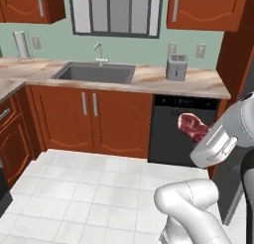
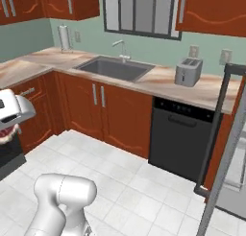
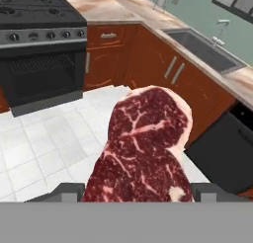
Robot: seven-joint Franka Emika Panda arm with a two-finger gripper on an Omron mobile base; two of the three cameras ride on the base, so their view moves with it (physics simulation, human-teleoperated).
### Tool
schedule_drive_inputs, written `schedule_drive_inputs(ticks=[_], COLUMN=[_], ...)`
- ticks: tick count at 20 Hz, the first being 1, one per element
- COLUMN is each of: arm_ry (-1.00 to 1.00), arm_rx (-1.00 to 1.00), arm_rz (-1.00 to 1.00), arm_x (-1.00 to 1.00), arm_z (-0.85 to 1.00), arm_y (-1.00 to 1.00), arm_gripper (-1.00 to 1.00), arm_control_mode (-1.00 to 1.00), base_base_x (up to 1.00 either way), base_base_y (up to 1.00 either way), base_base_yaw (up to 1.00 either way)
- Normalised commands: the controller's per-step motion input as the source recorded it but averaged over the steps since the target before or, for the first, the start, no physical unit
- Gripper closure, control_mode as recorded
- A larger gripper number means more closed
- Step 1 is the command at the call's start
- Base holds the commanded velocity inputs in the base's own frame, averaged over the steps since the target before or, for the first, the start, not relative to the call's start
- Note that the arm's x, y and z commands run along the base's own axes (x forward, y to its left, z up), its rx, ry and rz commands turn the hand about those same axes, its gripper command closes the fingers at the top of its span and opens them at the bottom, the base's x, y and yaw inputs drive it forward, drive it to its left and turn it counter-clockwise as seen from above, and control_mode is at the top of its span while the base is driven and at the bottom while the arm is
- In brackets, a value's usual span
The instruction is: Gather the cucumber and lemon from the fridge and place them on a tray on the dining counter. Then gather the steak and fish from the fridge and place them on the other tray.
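The gripper (image 3: 136, 192) holds the raw red steak marbled with white fat (image 3: 143, 148), its 2 dark fingers standing wide apart on either side of the meat in the hand view, where the steak rises from between them and hangs above the white tiled floor (image 3: 44, 148). In the left base view the steak (image 1: 192, 126) sticks out from the end of the white arm, in mid-air in front of the black dishwasher (image 1: 183, 129) and well above the floor. Behind it runs the beige marble-patterned worktop (image 1: 149, 77) with a grey steel sink (image 1: 95, 72) and a silver toaster (image 1: 176, 66), over red-brown wooden cabinets (image 1: 89, 119). In the hand view a black stove with an oven door (image 3: 42, 44) stands to the upper left, beyond the steak
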Motion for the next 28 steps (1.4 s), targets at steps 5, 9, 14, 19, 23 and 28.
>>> schedule_drive_inputs(ticks=[5, 9, 14, 19, 23, 28], arm_ry=[0.0, 0.0, 0.0, 0.0, 0.0, 0.0], arm_rx=[0.0, 0.0, 0.0, 0.0, 0.0, 0.0], arm_rz=[0.0, 0.0, 0.0, 0.0, 0.0, 0.0], arm_x=[0.0, 0.0, 0.0, 0.0, 0.0, 0.0], arm_z=[0.0, 0.0, 0.0, 0.0, 0.0, 0.0], arm_y=[0.0, 0.0, 0.0, 0.0, 0.0, 0.0], arm_gripper=[1.0, 1.0, 1.0, 1.0, 1.0, 1.0], arm_control_mode=[1.0, 1.0, 1.0, 1.0, 1.0, 1.0], base_base_x=[0.0, 0.0, 0.0, 0.0, 0.0, 0.0], base_base_y=[0.34, 0.35, 0.39, 0.36, 0.38, 0.42], base_base_yaw=[0.52, 0.53, 0.54, 0.56, 0.56, 0.55])
